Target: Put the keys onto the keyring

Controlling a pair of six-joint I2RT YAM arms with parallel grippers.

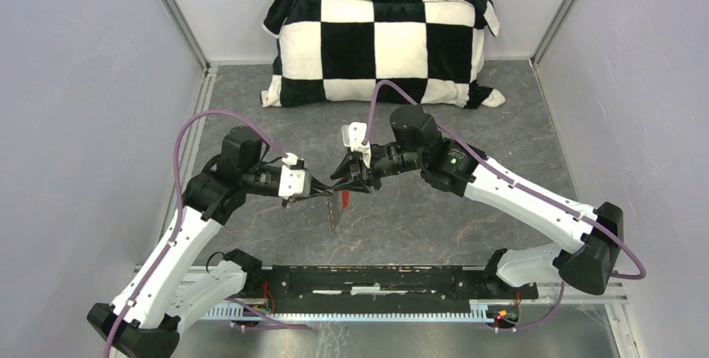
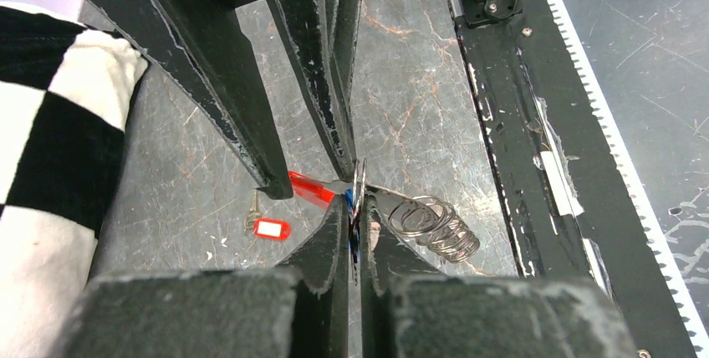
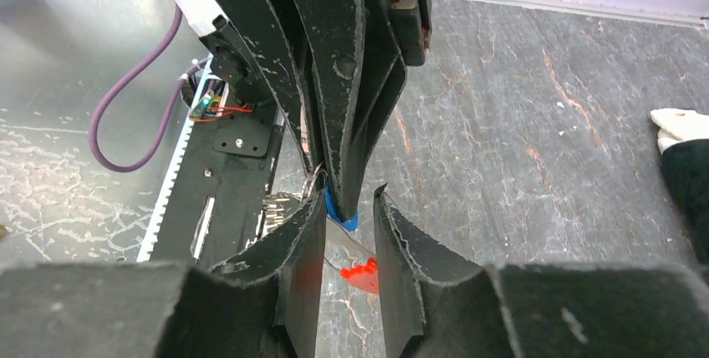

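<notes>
Coiled bunch of silver rings point(image 2: 435, 228) on near side of left gripper point(image 2: 357, 207). Left gripper pinched tight on thin silver wire keyring point(image 2: 359, 176), blue plastic tag point(image 3: 343, 214) at its tips. Right gripper point(image 3: 351, 207) tip to tip against left gripper, jaws apart by blue plastic tag; grip unclear. On far side of left gripper, small key with red-and-white tag point(image 2: 269, 228) flat on grey marbled table point(image 1: 502, 124). Farthest off, black-and-white checked pillow point(image 1: 380, 44).
</notes>
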